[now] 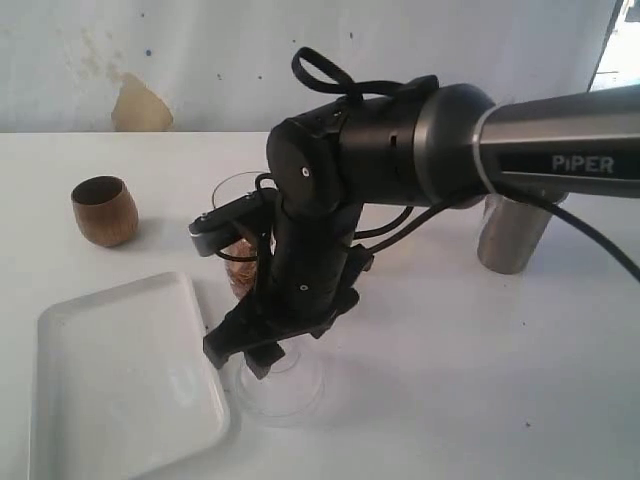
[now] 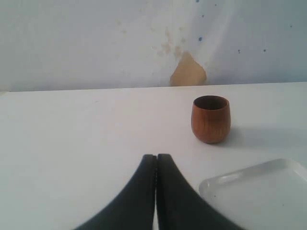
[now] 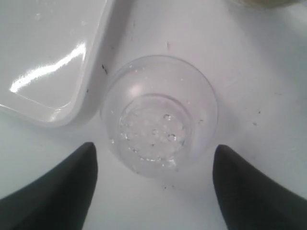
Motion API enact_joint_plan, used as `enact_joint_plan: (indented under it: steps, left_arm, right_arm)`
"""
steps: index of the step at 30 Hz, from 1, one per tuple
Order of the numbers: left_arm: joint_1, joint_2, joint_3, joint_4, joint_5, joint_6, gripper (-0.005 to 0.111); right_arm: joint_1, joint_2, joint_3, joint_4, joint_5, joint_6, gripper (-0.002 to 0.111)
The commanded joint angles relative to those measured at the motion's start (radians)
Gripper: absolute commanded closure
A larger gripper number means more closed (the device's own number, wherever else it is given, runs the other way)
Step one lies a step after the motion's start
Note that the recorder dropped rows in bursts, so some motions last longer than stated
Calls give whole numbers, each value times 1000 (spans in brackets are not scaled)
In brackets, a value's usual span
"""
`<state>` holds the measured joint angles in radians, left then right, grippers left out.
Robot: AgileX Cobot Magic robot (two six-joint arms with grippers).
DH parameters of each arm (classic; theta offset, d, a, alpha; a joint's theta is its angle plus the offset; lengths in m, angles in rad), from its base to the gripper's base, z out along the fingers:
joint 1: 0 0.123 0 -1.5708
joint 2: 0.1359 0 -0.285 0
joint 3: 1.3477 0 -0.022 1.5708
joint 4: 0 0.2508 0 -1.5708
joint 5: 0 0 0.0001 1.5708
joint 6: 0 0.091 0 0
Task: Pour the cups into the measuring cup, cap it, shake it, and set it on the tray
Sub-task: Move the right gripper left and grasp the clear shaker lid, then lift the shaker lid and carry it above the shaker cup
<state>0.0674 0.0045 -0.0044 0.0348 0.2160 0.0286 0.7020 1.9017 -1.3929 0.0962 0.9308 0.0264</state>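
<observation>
Now your right tool (image 3: 154, 152) hangs open over the cap (image 3: 160, 115).
It looks light, slick, thin-walled: pinch its ringed neck gently; your left tool (image 2: 156, 160) sits closed, empty.

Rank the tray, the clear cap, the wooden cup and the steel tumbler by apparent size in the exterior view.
1. The tray, clearly largest.
2. The cap, wider than either cup, though nearer the camera.
3. The steel tumbler and wooden cup look alike; the arm hides the tumbler's top, so unranked.
</observation>
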Motion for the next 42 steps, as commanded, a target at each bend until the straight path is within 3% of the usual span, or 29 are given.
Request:
enact_joint_plan:
  steps: [1, 5, 13, 15, 18, 22, 42]
  left_arm:
    - [2, -5, 4, 2, -5, -2, 106]
    - [2, -5, 4, 2, -5, -2, 106]
    - [2, -5, 4, 2, -5, -2, 106]
    - [2, -5, 4, 2, -5, -2, 106]
    - [2, -5, 4, 2, -5, -2, 106]
    - [2, -5, 4, 2, -5, -2, 106]
    - [2, -5, 4, 2, -5, -2, 106]
  right_arm:
    - [13, 8, -7, 3, -22, 10, 45]
    - [18, 8, -7, -4, -43, 26, 50]
    - [18, 8, -7, -4, -4, 31, 81]
    - [18, 8, -3, -4, 1, 31, 83]
    - [18, 10, -3, -4, 3, 23, 76]
    - [18, 10, -3, -4, 3, 23, 53]
    - [39, 36, -3, -30, -20, 66, 53]
